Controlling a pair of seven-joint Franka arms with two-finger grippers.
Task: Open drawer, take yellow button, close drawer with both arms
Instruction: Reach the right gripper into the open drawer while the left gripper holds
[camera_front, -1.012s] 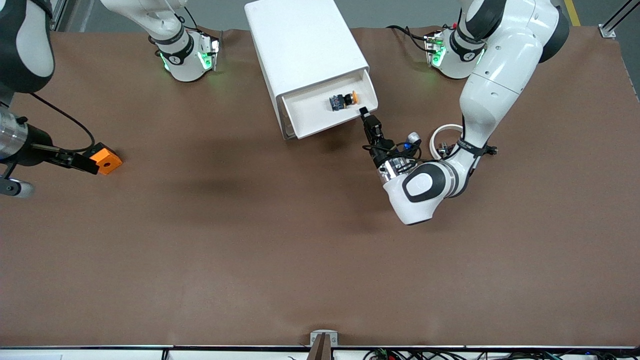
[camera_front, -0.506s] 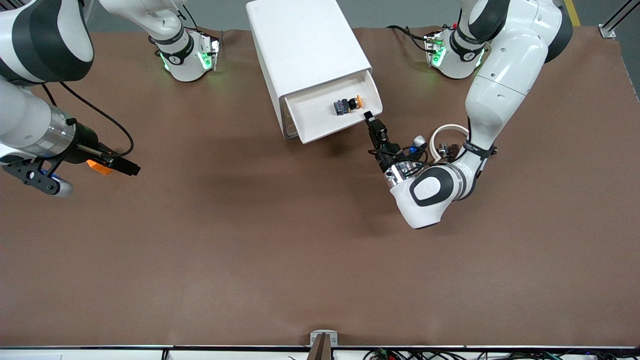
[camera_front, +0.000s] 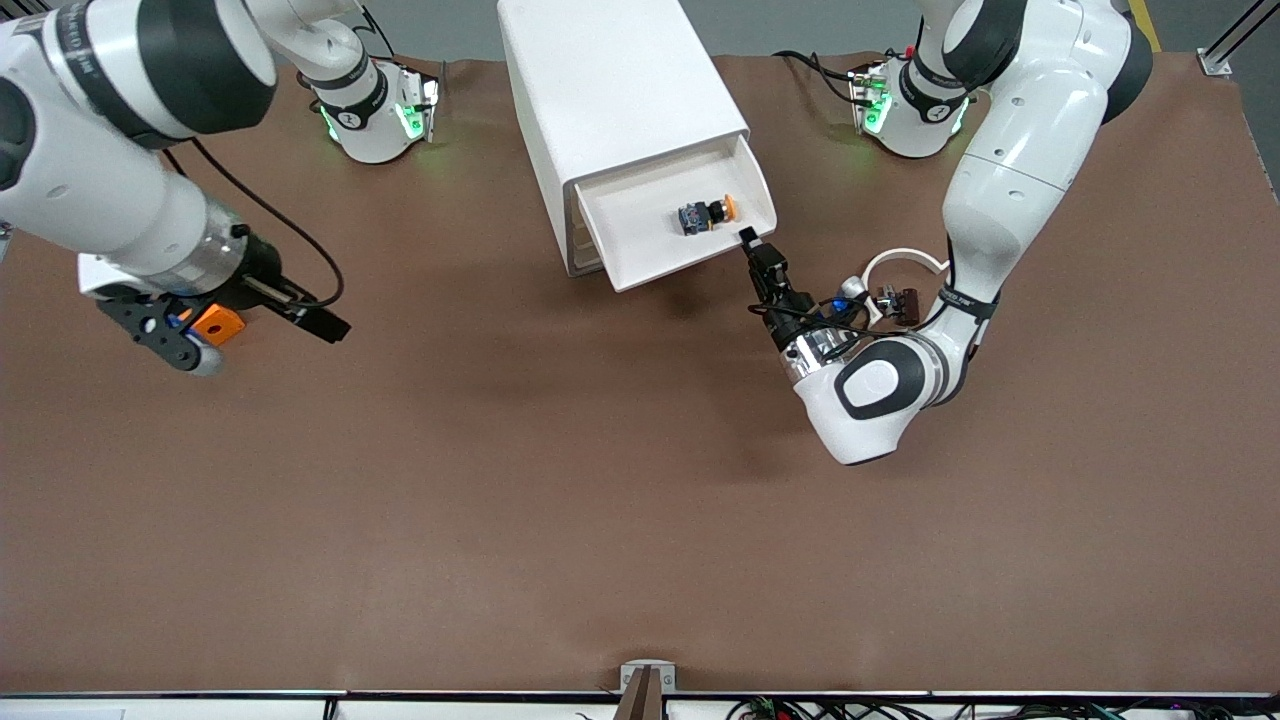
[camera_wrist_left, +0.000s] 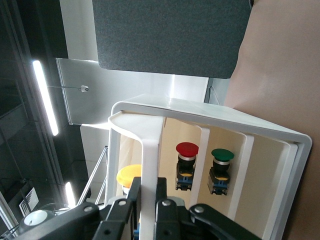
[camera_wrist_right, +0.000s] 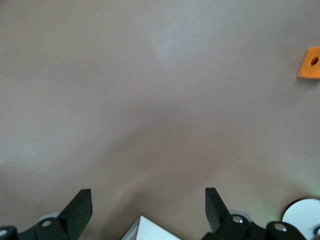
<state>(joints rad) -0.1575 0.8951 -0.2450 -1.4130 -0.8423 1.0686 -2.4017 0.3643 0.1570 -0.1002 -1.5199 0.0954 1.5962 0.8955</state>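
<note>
Gripping the drawer (camera_front: 672, 232) lip, left hand (camera_front: 748, 238) reaches level; right hand (camera_front: 322, 322) hangs open.

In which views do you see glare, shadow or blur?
Front view: evenly lit, with soft arm shadows on the table and sharp detail on the button in the drawer. Left wrist view: bright ceiling lamps glare, and the left gripper is sharp on the drawer lip. Right wrist view: the table looks soft.
</note>
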